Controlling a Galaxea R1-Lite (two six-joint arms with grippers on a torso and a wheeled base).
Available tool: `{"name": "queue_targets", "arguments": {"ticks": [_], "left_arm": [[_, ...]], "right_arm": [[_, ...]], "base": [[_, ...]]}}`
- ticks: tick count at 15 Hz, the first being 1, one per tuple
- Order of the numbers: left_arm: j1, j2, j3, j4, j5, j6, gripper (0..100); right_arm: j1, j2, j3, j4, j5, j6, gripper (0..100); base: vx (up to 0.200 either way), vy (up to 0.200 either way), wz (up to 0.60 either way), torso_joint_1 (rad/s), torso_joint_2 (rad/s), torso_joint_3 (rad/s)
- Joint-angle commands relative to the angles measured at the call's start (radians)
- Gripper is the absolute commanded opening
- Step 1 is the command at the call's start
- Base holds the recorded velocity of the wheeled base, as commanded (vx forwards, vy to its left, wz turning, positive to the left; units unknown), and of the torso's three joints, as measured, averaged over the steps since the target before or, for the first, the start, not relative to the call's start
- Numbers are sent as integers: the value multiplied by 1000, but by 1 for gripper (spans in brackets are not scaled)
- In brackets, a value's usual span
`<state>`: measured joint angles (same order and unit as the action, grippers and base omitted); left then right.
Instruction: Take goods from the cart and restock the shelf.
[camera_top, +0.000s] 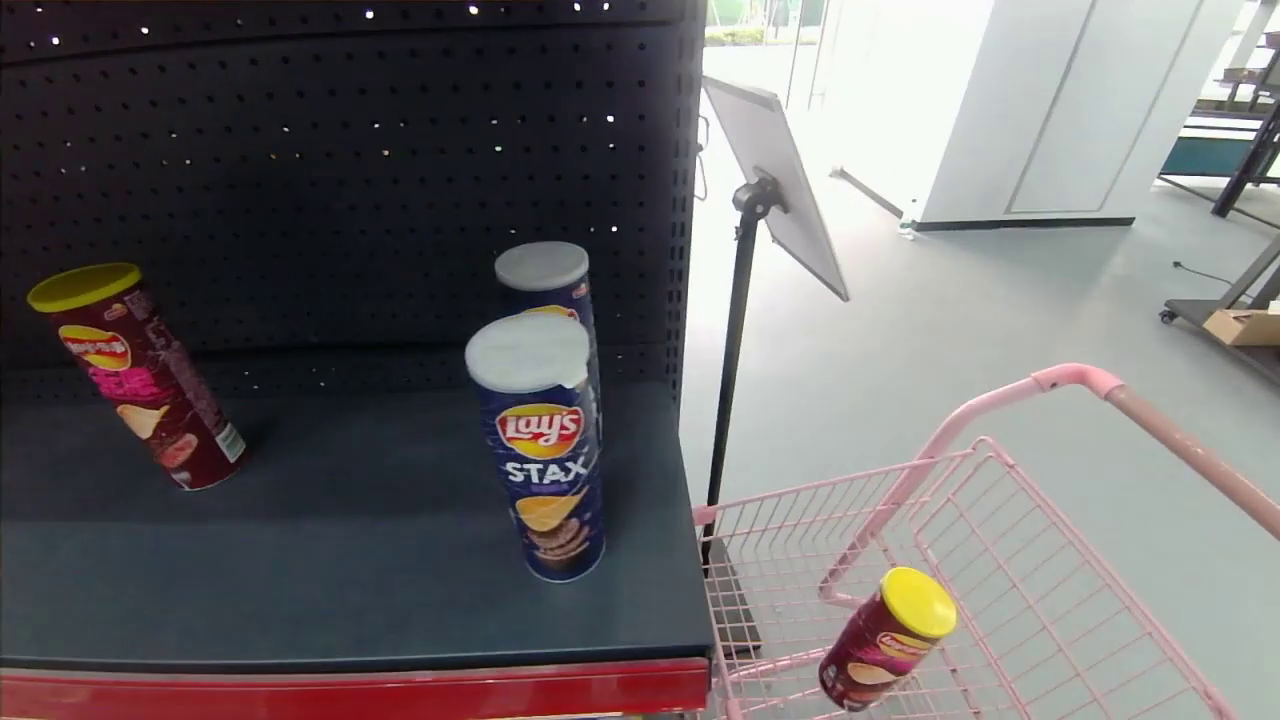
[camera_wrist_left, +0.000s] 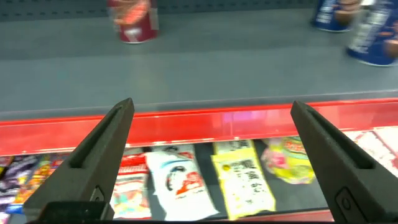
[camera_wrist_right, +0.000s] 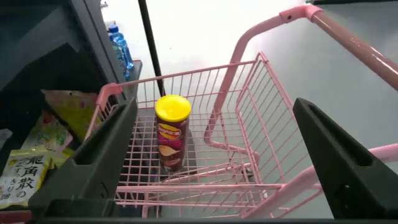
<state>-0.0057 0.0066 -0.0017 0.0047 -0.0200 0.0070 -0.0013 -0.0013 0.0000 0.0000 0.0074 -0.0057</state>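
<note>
L gripper (camera_wrist_left: 212, 104): jaws spread wide, nothing held, in front of the shelf's red lip (camera_wrist_left: 217, 124) and facing it. Under the lip, a lower tier of snack bags (camera_wrist_left: 242, 177) lies flat. The shelf (camera_top: 350, 560) is a dark grey deck w/ a black pegboard (camera_top: 300, 150) behind. At its far left stands the maroon can (camera_top: 140, 380), yellow lid, upright, nr the back, well apart from the rest. Towards the deck's right end stand two blue cans, one behind the other. The front blue can (camera_top: 545, 460), white lid, is at about mid-depth. The rear blue can (camera_top: 548, 280), grey lid, is just behind it nr the pegboard; can't tell if they touch. Just past the shelf's right end is a black sign stand (camera_top: 740, 300) w/ a tilted white board. Right of that is the pink cart (camera_top: 1080, 385), a wire basket close beside the shelf end. Inside it is one cart can (camera_top: 885, 640), maroon w/ yellow lid, lid-up on the basket floor, nr the side closest to the shelf. R gripper (camera_wrist_right: 216, 102): jaws also wide open, empty, hanging above the cart. The cart can sits lower down in line w/ the gap, touched by neither finger. Beyond the cart are a grey floor (camera_top: 1000, 300) and, far right, a white wall panel (camera_top: 1060, 100).
</note>
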Motion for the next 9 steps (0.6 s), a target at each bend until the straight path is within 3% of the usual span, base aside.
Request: {"name": "queue_targets", "arguments": {"ticks": [1, 9], "left_arm": [[0, 0, 0, 0, 0, -2, 100], [0, 1, 0, 0, 0, -7, 100]], "right_arm": [[0, 1, 0, 0, 2, -2, 100], [0, 1, 0, 0, 3, -2, 100]], "base": [[0, 0, 0, 0, 0, 0], [0, 0, 0, 0, 0, 0]]}}
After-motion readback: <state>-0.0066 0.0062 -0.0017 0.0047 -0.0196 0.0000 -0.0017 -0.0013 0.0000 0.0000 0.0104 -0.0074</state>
